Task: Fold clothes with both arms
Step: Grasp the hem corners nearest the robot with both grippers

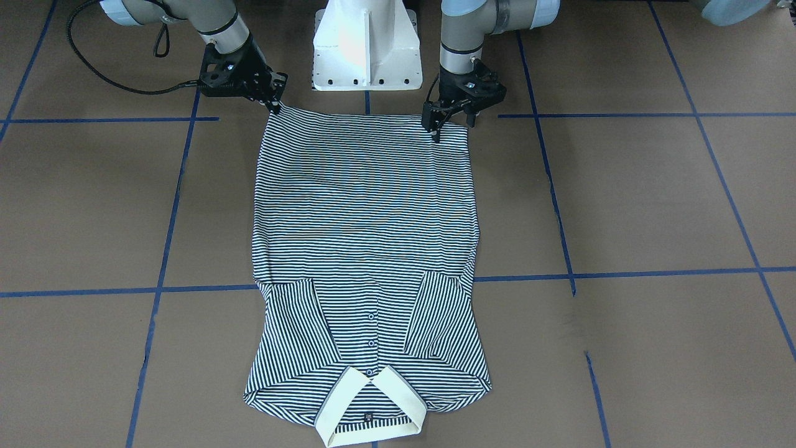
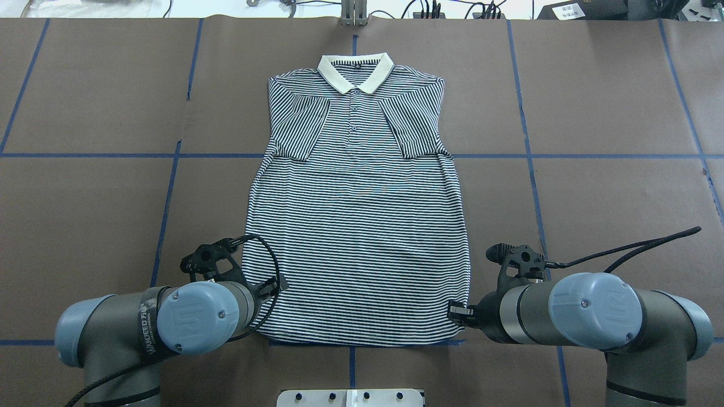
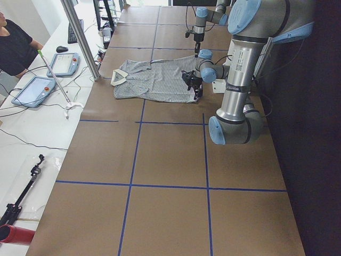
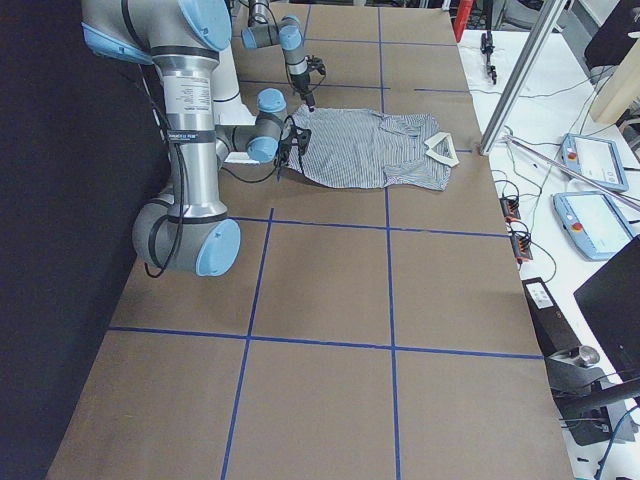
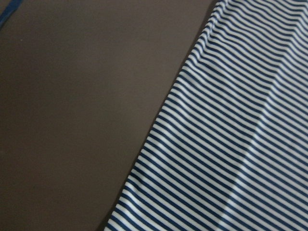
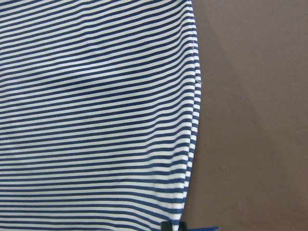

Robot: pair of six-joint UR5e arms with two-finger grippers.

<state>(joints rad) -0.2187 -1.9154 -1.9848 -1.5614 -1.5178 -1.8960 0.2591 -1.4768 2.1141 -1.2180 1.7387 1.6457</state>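
Observation:
The striped polo shirt point(image 1: 364, 218) lies flat, front up, on the brown table. Both sleeves are folded in and the cream collar point(image 1: 373, 404) lies at the far side from the robot. The shirt also shows in the overhead view point(image 2: 359, 226). My left gripper point(image 1: 454, 124) stands over the hem corner on its side, jaws apart, both fingertips above the cloth. My right gripper point(image 1: 275, 104) is at the other hem corner, and its fingers look closed on the cloth. A dark fingertip point(image 6: 173, 226) shows at that corner in the right wrist view. The left wrist view shows only the shirt's edge point(image 5: 231, 144).
The white pedestal base point(image 1: 367, 50) stands just behind the hem. Blue tape lines point(image 1: 155, 289) grid the table. An operator point(image 3: 13, 42) and tablets point(image 3: 34, 90) are at a side bench beyond the collar end, behind a metal post point(image 3: 80, 37).

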